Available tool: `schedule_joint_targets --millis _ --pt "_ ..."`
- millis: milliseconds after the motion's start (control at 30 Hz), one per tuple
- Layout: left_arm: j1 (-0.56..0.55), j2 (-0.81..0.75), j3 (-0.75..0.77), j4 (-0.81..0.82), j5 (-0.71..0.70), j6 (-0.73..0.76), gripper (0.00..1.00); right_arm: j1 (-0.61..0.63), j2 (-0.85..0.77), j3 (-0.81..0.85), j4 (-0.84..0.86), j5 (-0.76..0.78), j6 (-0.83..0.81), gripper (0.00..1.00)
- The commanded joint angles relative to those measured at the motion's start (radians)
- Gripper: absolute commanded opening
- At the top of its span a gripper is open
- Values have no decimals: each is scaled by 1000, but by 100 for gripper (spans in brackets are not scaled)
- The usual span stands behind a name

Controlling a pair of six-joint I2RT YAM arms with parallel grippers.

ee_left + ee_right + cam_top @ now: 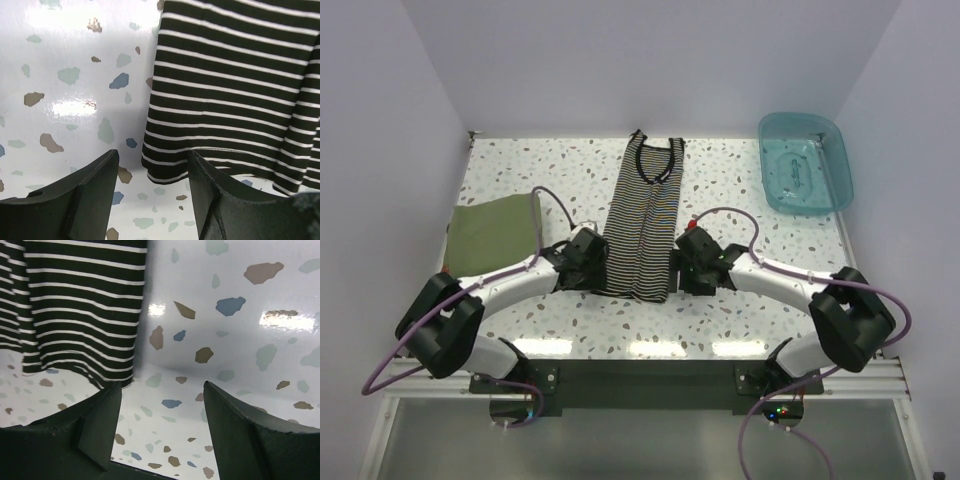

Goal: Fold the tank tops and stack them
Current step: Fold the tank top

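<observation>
Both wide, empty: left gripper (152, 160), right gripper (162, 387). Between them lies the hem of the striped tank top (642, 225). Layer count unclear; pinch every layer at both corners, lift evenly. The olive tank top (492, 237) sits outboard of left.

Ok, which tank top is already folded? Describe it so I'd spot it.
Look at the left edge of the speckled table. The olive-green tank top lies there as a compact rectangle, left of the left gripper. Its neighbour, the striped tank top, is long and spread out mid-table.
</observation>
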State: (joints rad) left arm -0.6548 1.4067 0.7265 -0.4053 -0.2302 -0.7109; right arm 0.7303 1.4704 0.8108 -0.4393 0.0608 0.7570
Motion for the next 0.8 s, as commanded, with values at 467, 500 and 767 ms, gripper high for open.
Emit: schedule_joint_targets --millis 467,500,767 --pt "6 61 -68 77 -21 -5 50 96 -7 -90 201 10 199 54" --pt "6 63 -71 83 -18 -9 49 101 4 -88 202 11 202 54" --pt "4 60 -140 143 38 -18 36 127 64 -88 214 16 217 50"
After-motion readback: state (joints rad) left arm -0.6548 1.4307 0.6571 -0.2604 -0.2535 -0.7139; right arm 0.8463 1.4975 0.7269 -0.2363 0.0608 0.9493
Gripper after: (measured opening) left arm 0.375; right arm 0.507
